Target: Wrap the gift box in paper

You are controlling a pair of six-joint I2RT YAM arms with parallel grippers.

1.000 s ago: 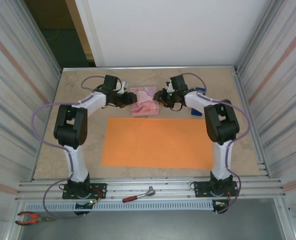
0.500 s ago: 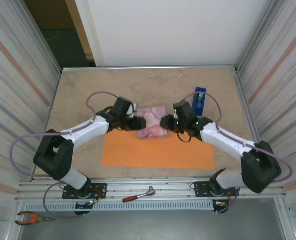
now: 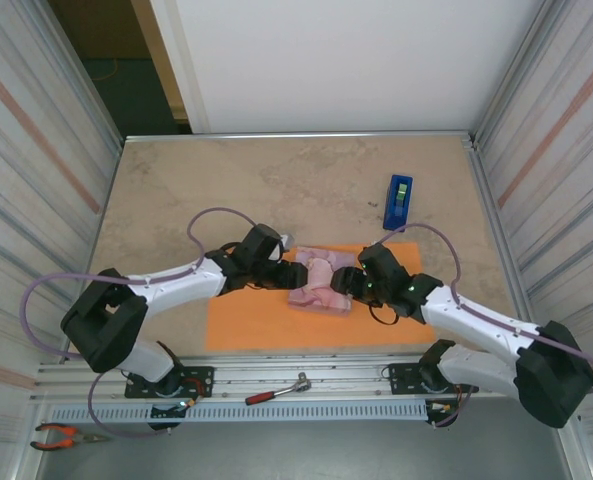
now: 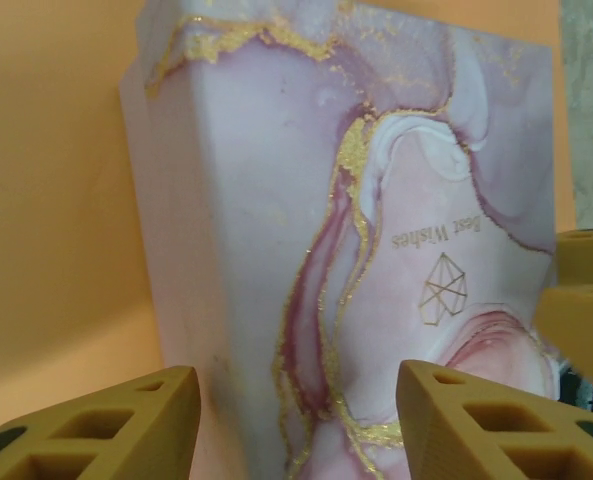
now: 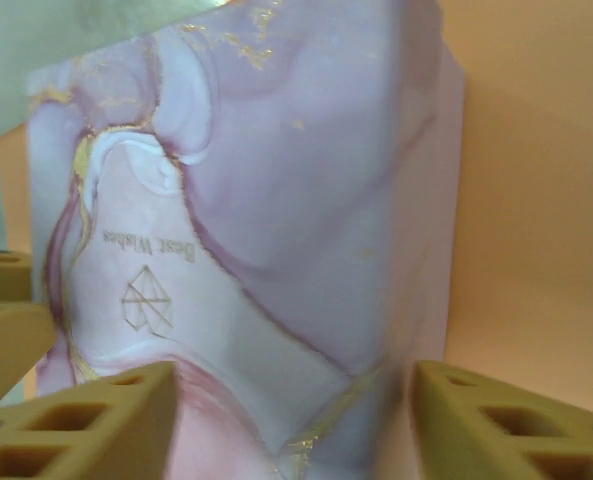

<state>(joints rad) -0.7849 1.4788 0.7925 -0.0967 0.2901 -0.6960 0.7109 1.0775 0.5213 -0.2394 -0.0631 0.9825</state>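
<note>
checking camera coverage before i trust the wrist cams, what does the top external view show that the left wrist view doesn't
Top external adds layout: both arms reaching the gift box from either side, the blue tape dispenser standing off the paper on the table, and a ratchet on the front rail. Left wrist adds detail: gold "Best Wishes" lettering, a geometric emblem, and the left gripper with its yellow fingers. Shared: the pink marbled box resting on orange paper.
</note>
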